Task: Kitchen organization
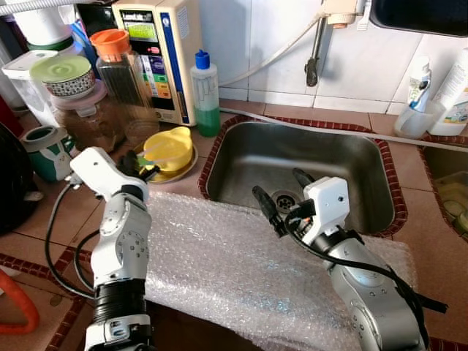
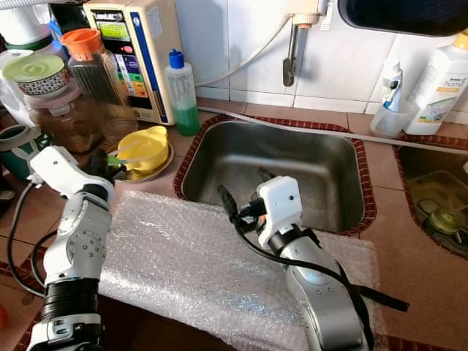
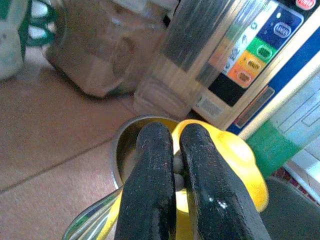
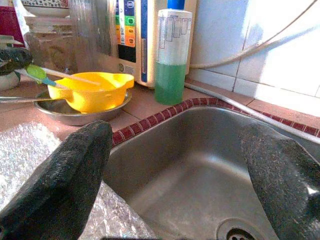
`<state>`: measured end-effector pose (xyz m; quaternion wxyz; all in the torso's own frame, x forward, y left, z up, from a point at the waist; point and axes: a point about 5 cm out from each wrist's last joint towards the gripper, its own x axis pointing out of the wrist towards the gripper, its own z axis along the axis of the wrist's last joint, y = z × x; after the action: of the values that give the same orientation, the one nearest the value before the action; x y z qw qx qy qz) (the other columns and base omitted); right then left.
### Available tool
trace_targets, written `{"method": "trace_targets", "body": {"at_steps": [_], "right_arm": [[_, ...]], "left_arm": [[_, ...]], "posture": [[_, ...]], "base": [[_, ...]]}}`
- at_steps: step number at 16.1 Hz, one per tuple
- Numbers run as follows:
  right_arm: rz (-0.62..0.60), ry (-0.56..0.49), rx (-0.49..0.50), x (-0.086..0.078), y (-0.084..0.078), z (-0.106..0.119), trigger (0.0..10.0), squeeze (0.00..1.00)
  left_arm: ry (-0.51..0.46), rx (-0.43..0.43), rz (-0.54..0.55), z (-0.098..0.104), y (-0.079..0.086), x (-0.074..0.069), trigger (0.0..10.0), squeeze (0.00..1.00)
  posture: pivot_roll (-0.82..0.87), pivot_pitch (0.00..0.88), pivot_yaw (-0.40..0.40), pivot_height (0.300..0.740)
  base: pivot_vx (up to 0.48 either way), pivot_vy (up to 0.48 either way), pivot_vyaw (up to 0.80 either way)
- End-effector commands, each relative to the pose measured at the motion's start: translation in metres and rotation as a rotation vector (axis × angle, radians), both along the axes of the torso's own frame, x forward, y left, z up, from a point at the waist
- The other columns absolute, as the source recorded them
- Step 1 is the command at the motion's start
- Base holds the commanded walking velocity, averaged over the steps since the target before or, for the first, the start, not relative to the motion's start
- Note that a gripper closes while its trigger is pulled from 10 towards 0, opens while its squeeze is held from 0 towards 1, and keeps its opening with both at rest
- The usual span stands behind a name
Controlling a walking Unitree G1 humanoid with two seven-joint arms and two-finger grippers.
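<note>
Tiled counter (image 1: 58,219) with sink (image 1: 241,157), left tool (image 3: 167,170) closed at yellow bowl (image 1: 170,148), right tool (image 1: 281,191) open over sink edge

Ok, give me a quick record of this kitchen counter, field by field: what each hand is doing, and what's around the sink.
left hand: fingers close together at the yellow bowl, seemingly on a utensil lying across it
right hand: open, over the sink's near edge
yellow bowl: sits in a metal dish, left of the sink
sink: steel, nothing in it
bubble wrap: spread on the counter before the sink
green soap bottle: upright behind the bowl
</note>
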<state>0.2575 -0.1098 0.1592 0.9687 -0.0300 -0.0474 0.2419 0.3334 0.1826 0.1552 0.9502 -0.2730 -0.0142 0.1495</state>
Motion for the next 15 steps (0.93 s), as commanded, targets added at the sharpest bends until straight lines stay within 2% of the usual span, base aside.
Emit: {"method": "trace_targets", "body": {"at_steps": [1,2,5,7,12,13,15], "right_arm": [[0.020,-0.020,0.005,-0.002,0.004,0.004,10.0,0.00],[0.020,-0.020,0.005,-0.002,0.004,0.004,10.0,0.00],[0.021,-0.023,0.007,-0.001,0.004,0.004,10.0,0.00],[0.029,-0.022,0.013,-0.001,0.005,0.004,10.0,0.00],[0.039,-0.028,0.021,-0.001,0.006,0.006,10.0,0.00],[0.038,-0.029,0.022,0.000,0.006,0.006,10.0,0.00],[0.021,-0.025,0.048,0.002,0.004,0.008,10.0,0.00]], "left_arm": [[0.012,0.030,0.025,0.000,0.005,-0.001,0.0,0.00],[0.009,0.036,0.024,0.001,0.005,-0.002,0.0,0.00],[-0.076,0.157,0.009,0.018,0.004,0.000,0.0,0.00],[-0.126,0.203,-0.011,0.027,0.000,0.000,0.0,0.00],[-0.223,0.218,-0.070,0.042,-0.004,0.000,0.0,0.00],[-0.260,0.206,-0.124,0.045,-0.010,0.000,0.0,0.00],[-0.316,0.104,-0.296,0.049,-0.028,0.001,0.0,0.00]], "posture": [[0.00,0.045,0.079,0.740],[0.00,0.045,0.079,0.740],[0.00,0.042,0.078,0.740],[0.00,0.039,0.077,0.740],[0.00,0.038,0.076,0.740],[0.00,0.035,0.074,0.740],[0.00,0.035,0.074,0.740]], "base": [[0.000,0.000,0.00],[0.000,0.000,0.00],[0.000,0.000,0.00],[0.000,0.000,0.00],[0.000,0.000,0.00],[0.000,0.000,0.00],[0.000,0.000,0.00]]}}
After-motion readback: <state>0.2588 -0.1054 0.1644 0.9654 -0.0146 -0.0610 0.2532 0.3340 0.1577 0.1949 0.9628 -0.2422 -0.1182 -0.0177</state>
